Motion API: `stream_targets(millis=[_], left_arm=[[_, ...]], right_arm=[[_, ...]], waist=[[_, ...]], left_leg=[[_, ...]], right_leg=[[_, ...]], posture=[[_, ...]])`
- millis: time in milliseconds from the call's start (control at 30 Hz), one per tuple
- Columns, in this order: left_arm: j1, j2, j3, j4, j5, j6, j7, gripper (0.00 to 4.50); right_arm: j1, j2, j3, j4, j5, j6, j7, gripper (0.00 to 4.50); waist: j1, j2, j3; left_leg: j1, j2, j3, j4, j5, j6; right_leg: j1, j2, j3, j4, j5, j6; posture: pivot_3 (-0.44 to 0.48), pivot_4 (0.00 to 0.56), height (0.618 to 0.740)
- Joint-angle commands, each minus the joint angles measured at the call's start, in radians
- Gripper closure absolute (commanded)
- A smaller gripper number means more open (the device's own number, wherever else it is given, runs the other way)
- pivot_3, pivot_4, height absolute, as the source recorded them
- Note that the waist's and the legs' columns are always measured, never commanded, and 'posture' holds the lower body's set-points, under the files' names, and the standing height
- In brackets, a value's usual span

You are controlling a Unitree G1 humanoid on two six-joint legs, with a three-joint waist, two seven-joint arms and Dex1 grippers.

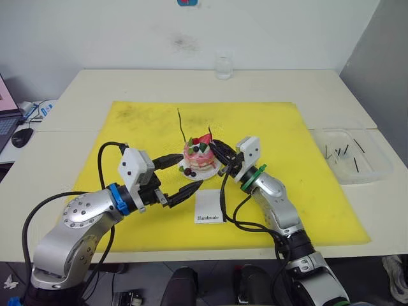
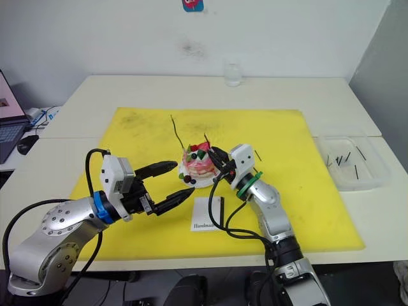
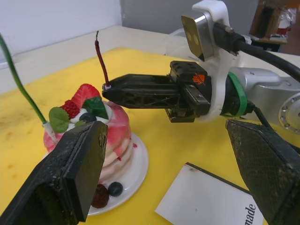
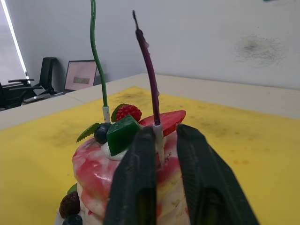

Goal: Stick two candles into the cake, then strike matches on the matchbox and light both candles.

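Left gripper (image 1: 180, 176) hangs wide open at lower centre of the frame, just left of the matchbox (image 1: 208, 208) on the yellow mat (image 1: 306, 191). Right gripper (image 4: 161, 159) has loosened around the pale base of the reddish-brown candle (image 4: 149, 75) standing in the cake (image 1: 199, 158) at mid-frame; the green candle (image 1: 181, 125) stands in the cake's left side. Matches (image 1: 342, 153) lie in a clear tray (image 1: 376, 167) at right, on the table (image 1: 274, 83).

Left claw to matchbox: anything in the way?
Nothing visible. The left claw is open, hovering beside the cake, and the matchbox lies bare on the yellow mat just below and right of it. The right claw is up at the red candle, away from that path.
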Motion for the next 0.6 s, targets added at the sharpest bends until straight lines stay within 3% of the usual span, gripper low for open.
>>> stream_targets(millis=[33, 267, 367, 467, 600], left_arm=[[-0.003, 0.006, -0.016, -0.022, 0.022, -0.035, -0.007, 0.0], [-0.025, -0.003, -0.033, -0.002, 0.046, -0.018, 0.025, 0.0], [-0.045, 0.003, -0.003, 0.01, -0.007, 0.063, 0.053, 0.0], [-0.063, 0.036, 0.071, 0.03, -0.16, 0.238, 0.07, 0.0], [-0.077, 0.153, 0.178, 0.114, -0.479, 0.573, 0.066, 0.0]], right_arm=[[-0.007, -0.014, 0.003, -0.107, -0.002, 0.014, 0.0, 2.85], [0.001, -0.07, -0.001, -0.26, 0.03, 0.104, 0.025, 2.85], [0.005, -0.123, -0.028, -0.345, 0.07, 0.18, 0.047, 2.85], [0.029, -0.218, -0.065, -0.447, 0.131, 0.284, 0.093, 2.85], [0.072, -0.39, -0.081, -0.562, 0.205, 0.42, 0.199, 3.01]], waist=[[0.0, 0.0, 0.0], [0.0, 0.0, 0.0], [0.001, 0.0, 0.0], [0.002, 0.0, 0.0], [-0.001, -0.001, 0.001]], left_leg=[[0.0, 0.0, 0.0, 0.0, 0.0, 0.0], [0.0, 0.0, 0.0, 0.0, 0.0, 0.0], [0.0, 0.0, 0.0, 0.0, 0.0, 0.0], [-0.001, 0.0, -0.001, 0.0, 0.0, 0.0], [0.0, 0.0, -0.001, 0.0, 0.0, 0.0]], right_leg=[[0.0, 0.0, 0.0, 0.0, 0.0, 0.0], [0.0, 0.0, 0.0, 0.0, 0.0, 0.0], [0.0, 0.0, 0.0, 0.0, 0.0, 0.0], [0.0, 0.0, -0.001, 0.0, 0.0, 0.0], [0.0, 0.0, -0.001, -0.001, 0.0, 0.001]], posture=[[0.0, 0.15, 0.74], [0.0, 0.15, 0.74], [0.0, 0.15, 0.74], [0.0, 0.15, 0.74], [0.0, 0.15, 0.74]])
